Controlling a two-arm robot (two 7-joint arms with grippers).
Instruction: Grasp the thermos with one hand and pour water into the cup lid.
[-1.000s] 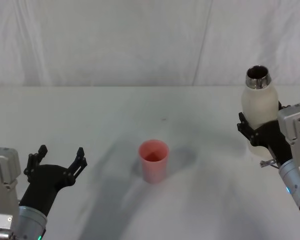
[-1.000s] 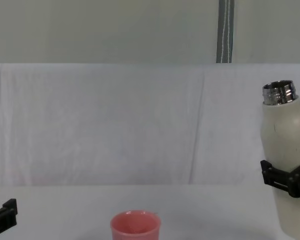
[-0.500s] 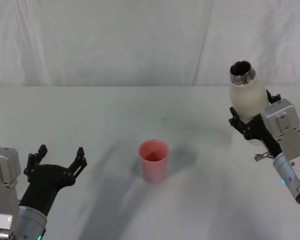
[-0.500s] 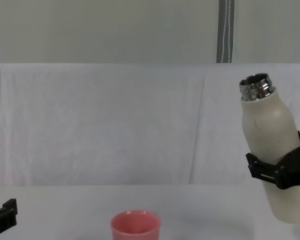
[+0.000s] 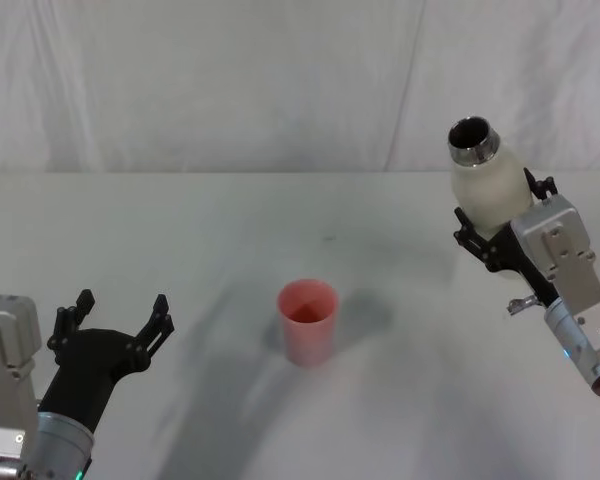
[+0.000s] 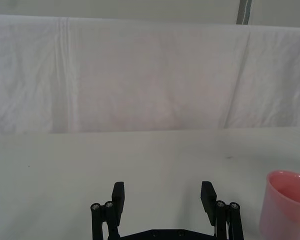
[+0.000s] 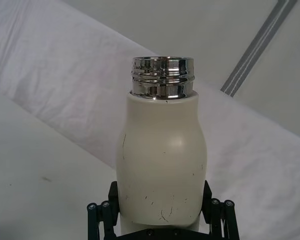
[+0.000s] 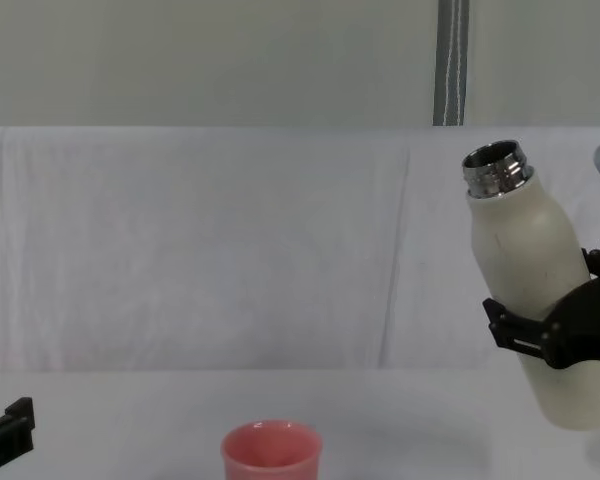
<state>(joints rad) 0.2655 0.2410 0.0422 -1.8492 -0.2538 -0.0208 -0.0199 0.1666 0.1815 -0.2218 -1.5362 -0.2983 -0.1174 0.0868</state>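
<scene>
Backdrop: white creased cloth (image 5: 230, 80) hangs across the upper half of the head view, behind a pale counter (image 5: 180, 230); in the chest view a grey striped strip (image 8: 451, 60) runs down the plain wall above the cloth, at upper right.
Thermos: tall cream-white matte bottle (image 5: 488, 190) with rounded shoulders and a shiny threaded steel neck, its mouth open and dark inside. It sits at the upper right of the head view, lifted clear of the counter and tilted so the mouth leans toward the frame's left. In the chest view the thermos (image 8: 535, 300) stands at the right edge, neck at upper left of its body. The right wrist view shows the thermos (image 7: 161, 165) in mid-frame, with small dark scuffs low on its body.
Right gripper: black fingers (image 5: 469, 238) are clamped round the lower body of the thermos, at the right of the head view; the gripper (image 5: 500, 232) shows as a black clamp (image 8: 550, 335) in the chest view.
Cup lid: small round salmon-pink cup (image 5: 308, 322) with a plain rim and smooth sides, upright on the counter just below the centre of the head view, well apart from the thermos. Its rim shows at the bottom edge of the chest view (image 8: 271, 447) and at the lower right of the left wrist view (image 6: 287, 205).
Left gripper: low at the lower left of the head view (image 5: 115, 315), above the counter, fingers (image 6: 118, 196) spread apart with nothing between them, well to the left of the cup lid.
</scene>
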